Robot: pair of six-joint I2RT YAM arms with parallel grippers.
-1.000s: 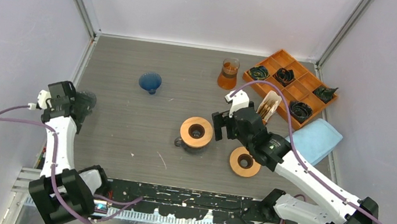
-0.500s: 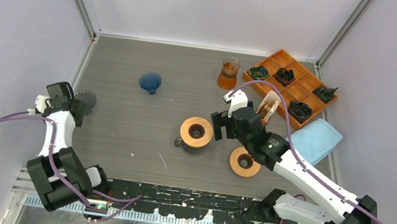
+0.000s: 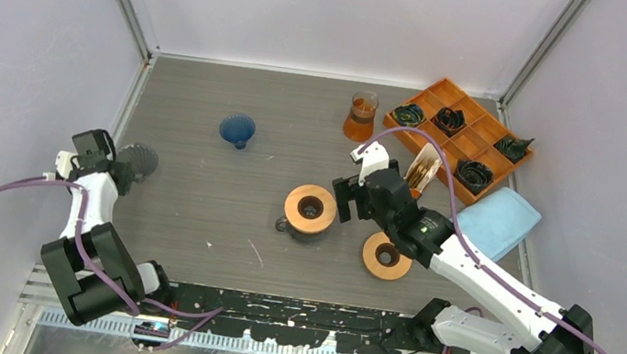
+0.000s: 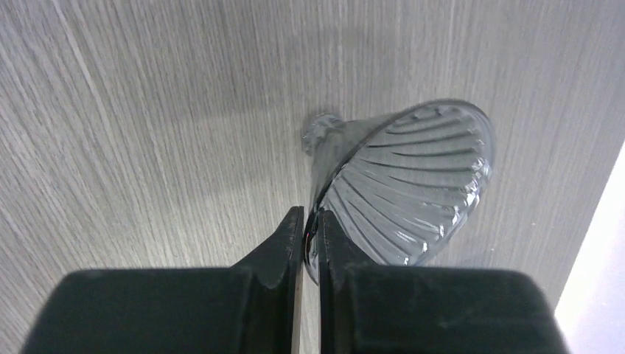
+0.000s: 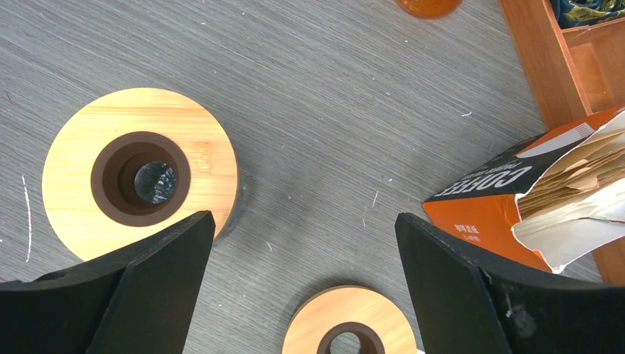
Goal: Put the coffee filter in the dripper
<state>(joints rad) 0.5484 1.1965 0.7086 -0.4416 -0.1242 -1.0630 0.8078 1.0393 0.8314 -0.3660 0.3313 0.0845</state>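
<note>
Compared with a second ago: left arm's elbow swung out toward the left wall, clear dripper [image 3: 138, 158] more plainly seen beside the wrist; right arm nudged only slightly leftward. Far left, left gripper [image 4: 309, 221] pressed nearly together, pinching the rim of that ribbed clear dripper, held tilted with its mouth sideways. Further right on the table [image 3: 196, 198], one blue dripper [image 3: 237, 129], so two drippers in all. Two bamboo rings: one [image 3: 310, 207] atop a dark vessel, one [image 3: 387, 255] lying flat. Above the gap between them, right gripper [image 5: 301, 228] spread wide, holding nothing. One glass [image 3: 361, 115] of amber liquid. Coffee filters [image 5: 582, 173] in one torn orange box [image 3: 425, 168] against the tray [image 3: 468, 134]. Four dark bundles in that tray. One blue cloth [image 3: 498, 221].
</note>
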